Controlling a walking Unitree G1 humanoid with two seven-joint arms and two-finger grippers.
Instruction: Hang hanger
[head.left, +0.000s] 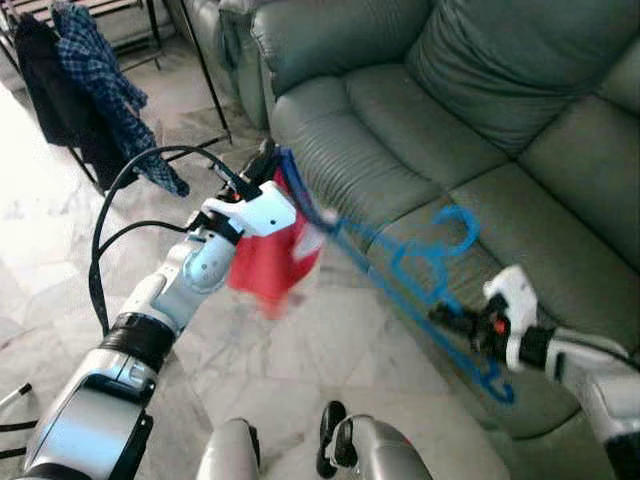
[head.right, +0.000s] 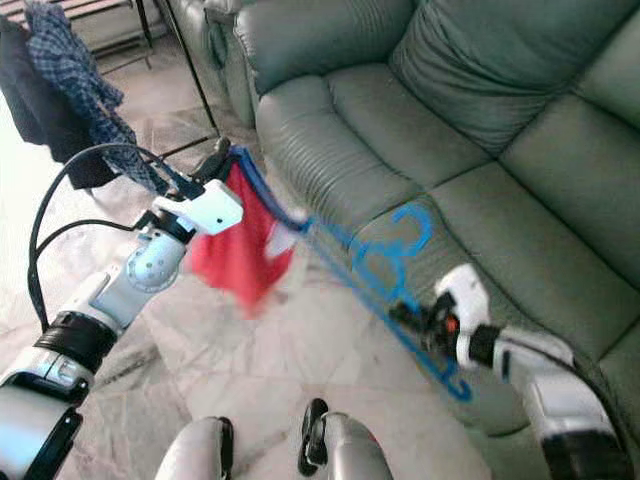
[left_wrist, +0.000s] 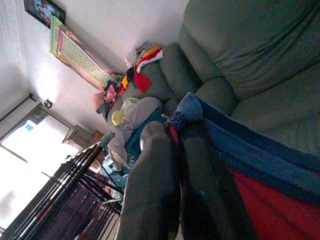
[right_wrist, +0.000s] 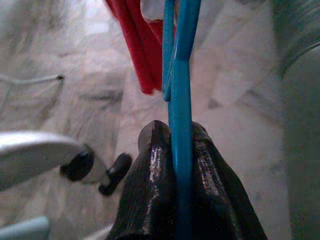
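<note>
A blue plastic hanger (head.left: 415, 268) is held in the air between my two arms, in front of the green sofa. A red garment (head.left: 270, 258) hangs from its left end. My left gripper (head.left: 262, 162) is shut on the blue waistband of the red garment. My right gripper (head.left: 445, 316) is shut on the hanger's upper sloping arm, which runs between both black fingers (right_wrist: 150, 170). The hook (head.left: 455, 228) points up toward the sofa seat.
A green leather sofa (head.left: 470, 120) takes up the right and the back. A clothes rack with a dark garment and a plaid shirt (head.left: 100, 80) stands at the back left. The floor is pale marble (head.left: 330, 340). My own legs (head.left: 350, 445) show at the bottom.
</note>
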